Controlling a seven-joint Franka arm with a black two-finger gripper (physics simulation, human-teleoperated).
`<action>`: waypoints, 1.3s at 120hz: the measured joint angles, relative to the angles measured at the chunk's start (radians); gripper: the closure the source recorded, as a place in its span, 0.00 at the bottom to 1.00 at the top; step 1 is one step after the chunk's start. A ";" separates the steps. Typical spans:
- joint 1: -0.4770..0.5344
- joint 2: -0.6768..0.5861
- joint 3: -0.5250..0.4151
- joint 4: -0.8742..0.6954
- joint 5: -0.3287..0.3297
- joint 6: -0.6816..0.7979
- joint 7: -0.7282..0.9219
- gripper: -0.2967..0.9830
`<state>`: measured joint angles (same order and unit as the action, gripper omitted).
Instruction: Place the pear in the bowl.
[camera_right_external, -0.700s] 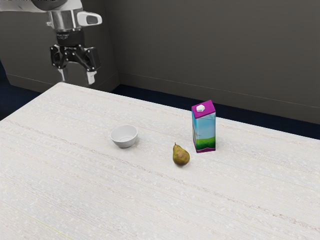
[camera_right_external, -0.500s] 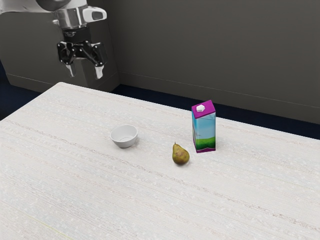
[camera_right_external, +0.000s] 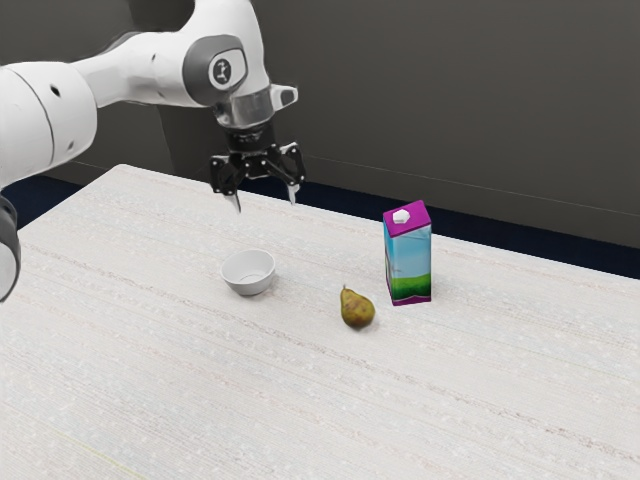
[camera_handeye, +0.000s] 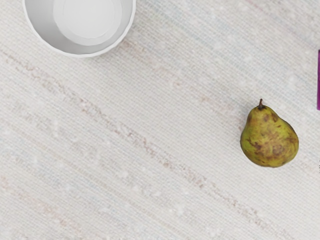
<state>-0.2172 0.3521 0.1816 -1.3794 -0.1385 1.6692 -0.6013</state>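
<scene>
**Approach, before any grasp**

The table (camera_right_external: 150, 390) bears all three items. Above it the arm (camera_right_external: 155, 70) reaches in from the exterior view's left, probably kept high so that it passes over the bowl (camera_right_external: 248, 284) without touching it. The claw (camera_right_external: 266, 204) stands wide and empty, pointing downward, presumably ready to straddle the fruit. The carton (camera_right_external: 410, 262) stands upright toward the exterior view's right, near the pear (camera_right_external: 358, 309) and a little farther back; the claw should descend without brushing it. The bowl sits upright to the pear's left in the exterior view, its open top ready to receive. The pear rests on the table between bowl and carton, outside the bowl.

The arm's base end is cut off by the exterior view's edge. In the wrist view, the bowl is cropped and the carton reduced to a purple sliver. The pear's underside is hidden, so its stability is uncertain.
</scene>
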 joint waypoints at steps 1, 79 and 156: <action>0.000 0.001 0.001 -0.007 -0.006 0.006 -0.008 0.23; -0.027 0.402 0.031 0.171 -0.143 0.263 -0.375 0.23; -0.057 0.473 0.013 0.141 -0.198 0.403 -0.463 0.32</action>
<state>-0.2747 0.8252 0.1948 -1.2388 -0.3365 2.0726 -1.0640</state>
